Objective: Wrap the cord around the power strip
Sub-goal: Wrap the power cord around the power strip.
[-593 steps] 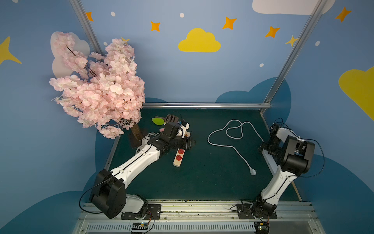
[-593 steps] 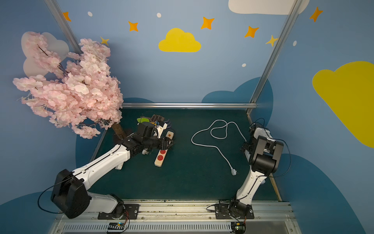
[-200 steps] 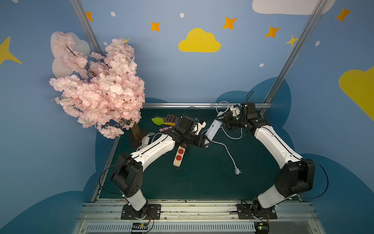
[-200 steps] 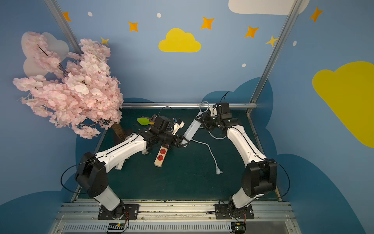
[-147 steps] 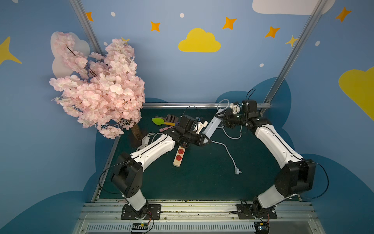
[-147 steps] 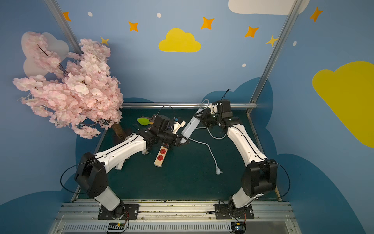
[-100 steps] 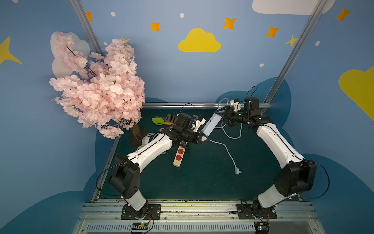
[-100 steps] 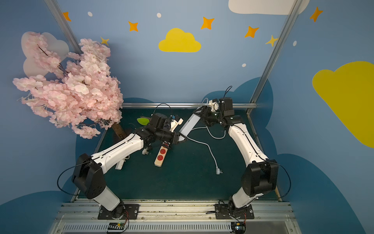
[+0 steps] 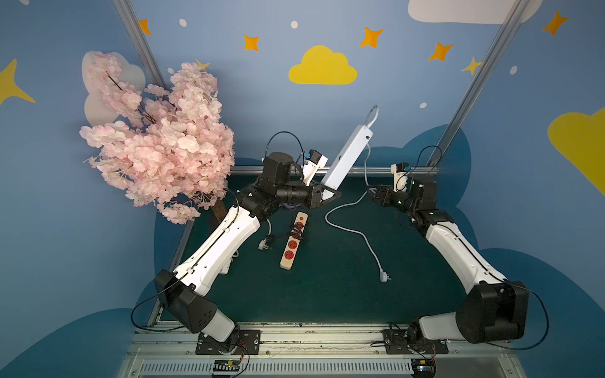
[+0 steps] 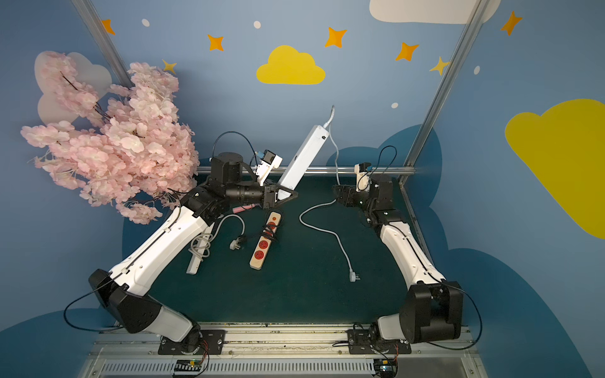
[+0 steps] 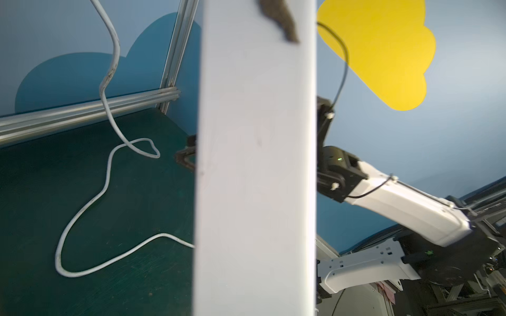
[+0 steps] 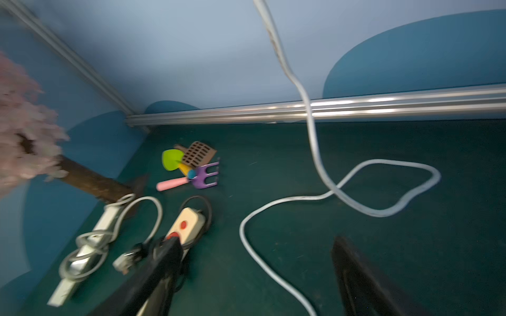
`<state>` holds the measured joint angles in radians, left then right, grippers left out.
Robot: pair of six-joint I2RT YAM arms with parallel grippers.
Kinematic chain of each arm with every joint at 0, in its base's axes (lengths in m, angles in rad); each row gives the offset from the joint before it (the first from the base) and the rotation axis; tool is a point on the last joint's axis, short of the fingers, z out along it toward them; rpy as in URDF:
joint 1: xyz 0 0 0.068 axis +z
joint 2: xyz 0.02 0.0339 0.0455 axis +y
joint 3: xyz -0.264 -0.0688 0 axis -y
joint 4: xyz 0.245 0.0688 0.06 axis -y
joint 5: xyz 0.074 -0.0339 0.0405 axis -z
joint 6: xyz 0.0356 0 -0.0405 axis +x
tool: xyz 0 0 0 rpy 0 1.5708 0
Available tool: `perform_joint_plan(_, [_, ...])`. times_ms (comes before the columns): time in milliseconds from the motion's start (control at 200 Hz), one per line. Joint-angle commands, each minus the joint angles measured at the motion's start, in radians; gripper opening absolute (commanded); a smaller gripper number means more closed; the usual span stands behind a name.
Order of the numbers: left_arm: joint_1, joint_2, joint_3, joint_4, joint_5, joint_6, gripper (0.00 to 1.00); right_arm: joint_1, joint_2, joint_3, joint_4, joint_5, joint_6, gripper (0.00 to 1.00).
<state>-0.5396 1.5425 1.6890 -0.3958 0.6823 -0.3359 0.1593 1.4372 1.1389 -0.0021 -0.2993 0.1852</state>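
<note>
Top view: three power strips; left jaws pinch long white plastic strip (image 10: 302, 157), right jaws spread; green counter (image 10: 311, 294), blue walls (image 10: 229, 98).

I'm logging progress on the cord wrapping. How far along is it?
Done: the left hand grips the white power strip, raised off the mat. Underway: the right hand is open beside the hanging cord, holding nothing. Left: every turn; the cord trails loose to its plug on the mat.
</note>
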Motion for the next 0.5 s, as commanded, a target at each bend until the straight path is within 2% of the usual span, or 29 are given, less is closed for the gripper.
perform_joint_plan(0, [0.001,-0.021,0.038,0.03,0.056,0.021,0.02,0.007,0.058,-0.004,0.245,0.127,-0.168,0.87])
perform_joint_plan(110, [0.0,-0.032,0.043,0.048,0.076,-0.002,0.03,0.009,0.145,0.029,0.34,0.156,-0.208,0.87])
perform_joint_plan(375, [0.003,-0.063,0.001,0.125,0.128,-0.073,0.02,0.05,0.352,0.245,0.457,0.094,-0.204,0.86])
perform_joint_plan(496, [0.01,-0.079,-0.032,0.194,0.157,-0.126,0.02,0.054,0.459,0.356,0.462,0.105,-0.173,0.79])
